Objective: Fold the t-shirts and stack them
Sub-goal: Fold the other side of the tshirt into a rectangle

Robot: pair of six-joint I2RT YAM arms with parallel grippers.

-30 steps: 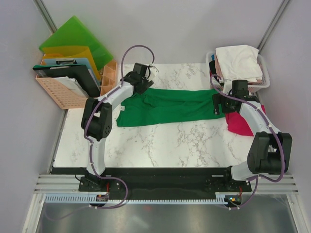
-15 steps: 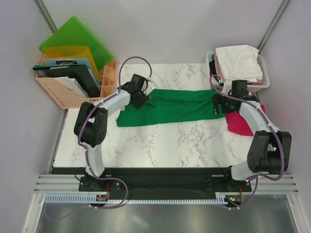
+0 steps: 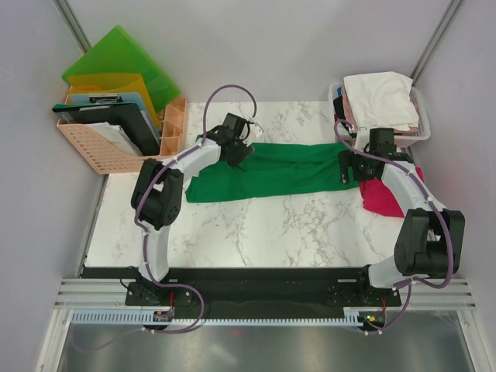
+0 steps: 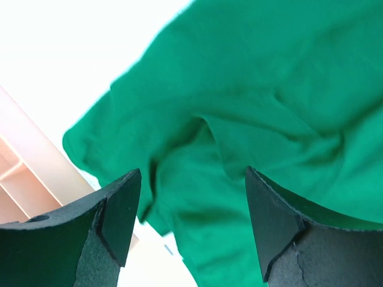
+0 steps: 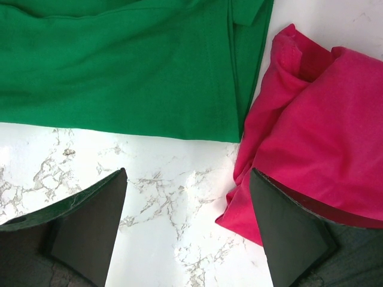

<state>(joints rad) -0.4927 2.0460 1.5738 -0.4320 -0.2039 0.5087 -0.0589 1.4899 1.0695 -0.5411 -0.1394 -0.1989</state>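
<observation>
A deep green t-shirt (image 3: pixel 271 170) lies in a long band across the back of the marble table. My left gripper (image 3: pixel 238 150) hangs open over its left back part; the left wrist view shows rumpled green cloth (image 4: pixel 257 101) between and beyond the spread fingers, nothing gripped. My right gripper (image 3: pixel 349 167) is open at the shirt's right end. In the right wrist view its fingers straddle bare marble, with the green hem (image 5: pixel 119 72) ahead and a crumpled magenta-red t-shirt (image 5: pixel 323 119) at the right finger. That red shirt (image 3: pixel 381 198) lies by the table's right edge.
A white basket (image 3: pixel 423 129) at the back right holds a white t-shirt (image 3: pixel 380 97) over pale pink cloth. At the back left a peach organizer (image 3: pixel 97 147) holds folders and a clipboard; its corner (image 4: pixel 24 179) shows beside my left finger.
My left gripper has moved right and forward, from the shirt's back left corner to over the green cloth. The right arm and both shirts have stayed put.
</observation>
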